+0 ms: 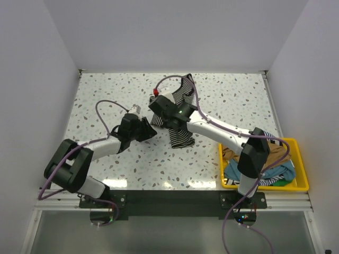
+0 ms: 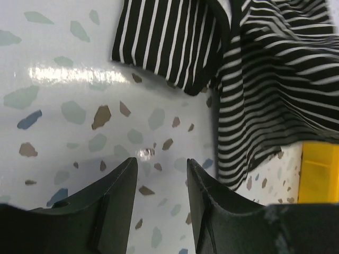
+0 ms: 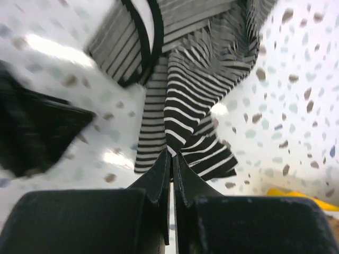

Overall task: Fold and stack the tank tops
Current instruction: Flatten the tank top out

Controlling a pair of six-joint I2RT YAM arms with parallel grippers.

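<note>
The striped tank top (image 1: pixel 181 138) lies bunched just above the middle of the overhead view, on the speckled bench (image 1: pixel 106 95). Part of it lifts up under the right arm's wrist, and the rest trails down toward the lower centre. In the right wrist view the right gripper (image 3: pixel 170 156) is pinched tight on a fold of the striped cloth – the two fingers meet with the fabric caught between their tips, and the cloth fans out above them.

The left gripper (image 2: pixel 161 164) stands partly open and holds nothing. Its fingers are over bare bench, with the top's dark-trimmed edge just beyond them in the upper part of the left wrist view.

At the right edge of the overhead view sits a yellow bin (image 1: pixel 299 159) holding more tops – a tan-brown one (image 1: pixel 275 153), a teal one (image 1: pixel 280 172) and some broad-striped cloth.
</note>
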